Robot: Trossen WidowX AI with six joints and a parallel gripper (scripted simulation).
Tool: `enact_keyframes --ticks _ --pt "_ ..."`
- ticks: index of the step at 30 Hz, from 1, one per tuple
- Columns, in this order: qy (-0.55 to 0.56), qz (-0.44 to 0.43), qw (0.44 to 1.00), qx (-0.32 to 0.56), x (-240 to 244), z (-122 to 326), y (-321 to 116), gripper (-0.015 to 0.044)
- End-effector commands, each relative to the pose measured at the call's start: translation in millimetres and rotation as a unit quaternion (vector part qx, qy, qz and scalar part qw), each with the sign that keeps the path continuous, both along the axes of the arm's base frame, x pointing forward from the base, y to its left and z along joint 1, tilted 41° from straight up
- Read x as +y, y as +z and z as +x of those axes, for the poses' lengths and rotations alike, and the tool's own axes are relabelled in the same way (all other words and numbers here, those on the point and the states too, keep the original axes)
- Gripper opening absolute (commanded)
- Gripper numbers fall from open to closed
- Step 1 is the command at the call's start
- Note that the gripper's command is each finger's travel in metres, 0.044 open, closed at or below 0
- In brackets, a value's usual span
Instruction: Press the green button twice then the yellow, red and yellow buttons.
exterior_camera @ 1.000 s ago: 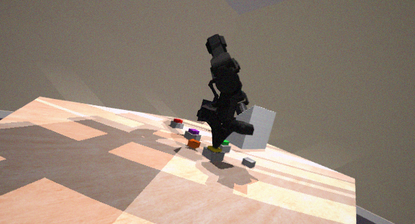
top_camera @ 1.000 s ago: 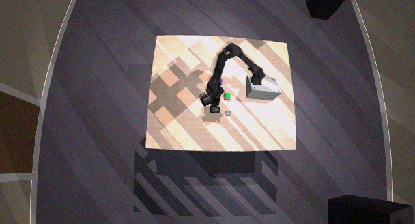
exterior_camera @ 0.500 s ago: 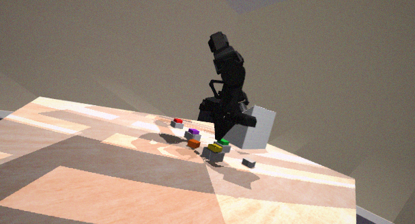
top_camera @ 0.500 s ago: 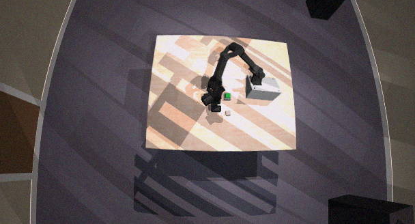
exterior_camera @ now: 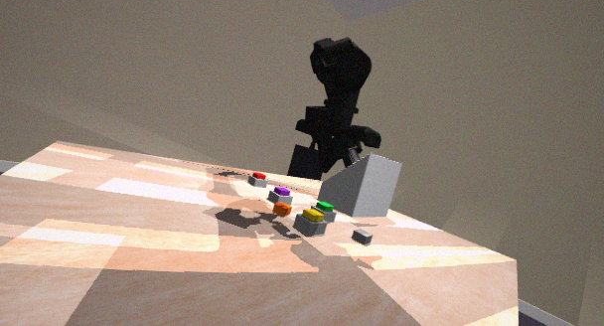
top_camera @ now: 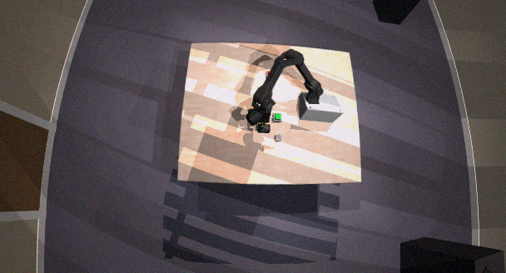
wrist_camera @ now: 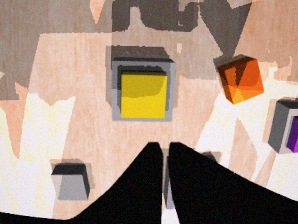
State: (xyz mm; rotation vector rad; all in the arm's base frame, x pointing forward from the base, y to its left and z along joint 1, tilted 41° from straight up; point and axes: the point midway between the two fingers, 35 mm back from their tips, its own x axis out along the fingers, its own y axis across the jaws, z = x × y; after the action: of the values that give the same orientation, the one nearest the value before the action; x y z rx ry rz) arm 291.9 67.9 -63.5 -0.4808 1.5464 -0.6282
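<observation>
The yellow button (wrist_camera: 144,95) (exterior_camera: 313,215) sits in its grey housing, straight ahead of my fingertips in the wrist view. My gripper (wrist_camera: 162,152) (top_camera: 255,118) is shut and empty, and hangs above the table just short of the button without touching it. The green button (top_camera: 276,116) (exterior_camera: 325,206) stands next to the yellow one, toward the arm's base. The red button (exterior_camera: 258,176) is farthest back in the row. The purple button (exterior_camera: 281,191) (wrist_camera: 293,132) stands between the red one and the others.
An orange block (exterior_camera: 282,209) (wrist_camera: 240,80) lies close beside the yellow button. A small grey block (exterior_camera: 362,236) (top_camera: 277,137) (wrist_camera: 72,180) lies on its other side. The arm's grey base box (top_camera: 320,106) (exterior_camera: 365,185) stands behind the green button.
</observation>
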Motion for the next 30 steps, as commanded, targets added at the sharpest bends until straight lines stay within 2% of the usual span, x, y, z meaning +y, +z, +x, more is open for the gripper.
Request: enact_keyframes --ticks 1,9,18,21,27,30 --pt "-0.003 0.013 1.000 -0.001 -19 8 22 0.0020" --pt "0.002 0.036 0.999 -0.012 -119 8 109 0.0020" --pt "-0.001 0.001 1.000 -0.003 -220 -60 198 0.0020" --pt "-0.003 -0.008 1.000 0.002 -233 -76 210 0.0020" --pt "-0.004 -0.009 1.000 0.002 -234 -78 212 0.0020" --pt "-0.004 -0.009 1.000 0.002 -249 -78 194 0.0020"
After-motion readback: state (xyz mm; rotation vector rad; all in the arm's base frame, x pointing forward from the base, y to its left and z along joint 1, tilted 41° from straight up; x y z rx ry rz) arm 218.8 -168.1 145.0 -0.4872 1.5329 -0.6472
